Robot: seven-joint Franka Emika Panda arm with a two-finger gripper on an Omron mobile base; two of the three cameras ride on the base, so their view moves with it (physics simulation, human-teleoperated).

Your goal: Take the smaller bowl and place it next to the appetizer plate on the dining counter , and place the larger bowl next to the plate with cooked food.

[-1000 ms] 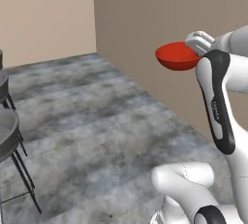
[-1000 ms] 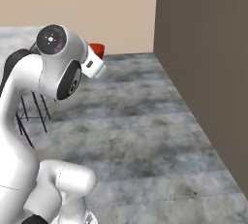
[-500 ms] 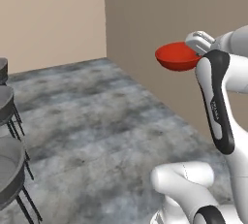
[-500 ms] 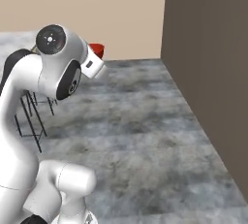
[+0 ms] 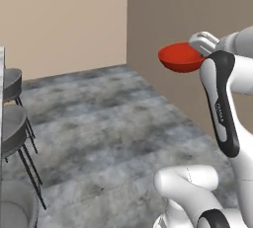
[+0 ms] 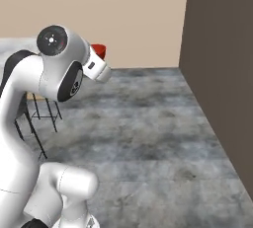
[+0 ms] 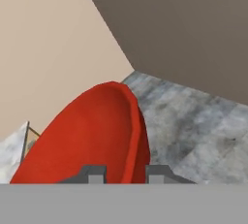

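The smaller bowl [image 5: 179,58], shallow and glossy red, hangs high above the floor with my gripper [image 5: 199,52] shut on its rim. In the hand view the red bowl [image 7: 92,136] is close up and seen edge-on, its rim pinched between the two fingertips of the gripper [image 7: 125,172]. In the right base view a bit of the bowl [image 6: 100,50] peeks out behind the arm's wrist. A corner of the dining counter [image 7: 10,151], white-grey marble, shows at the lower left of the hand view, and a thin strip of the counter [image 5: 1,74] runs along the left edge of the left base view.
Round grey stools [image 5: 12,82] on thin black legs stand in a row at the left; their legs [image 6: 44,113] show behind the arm. A dark brown wall [image 5: 188,15] meets a beige wall [image 5: 64,19] ahead. Grey mottled floor [image 5: 108,123] lies open in the middle.
The whole picture has shifted: the base has turned, so the wall corner has slid right and the stools have come further into view. The red bowl stays held in the same pose.
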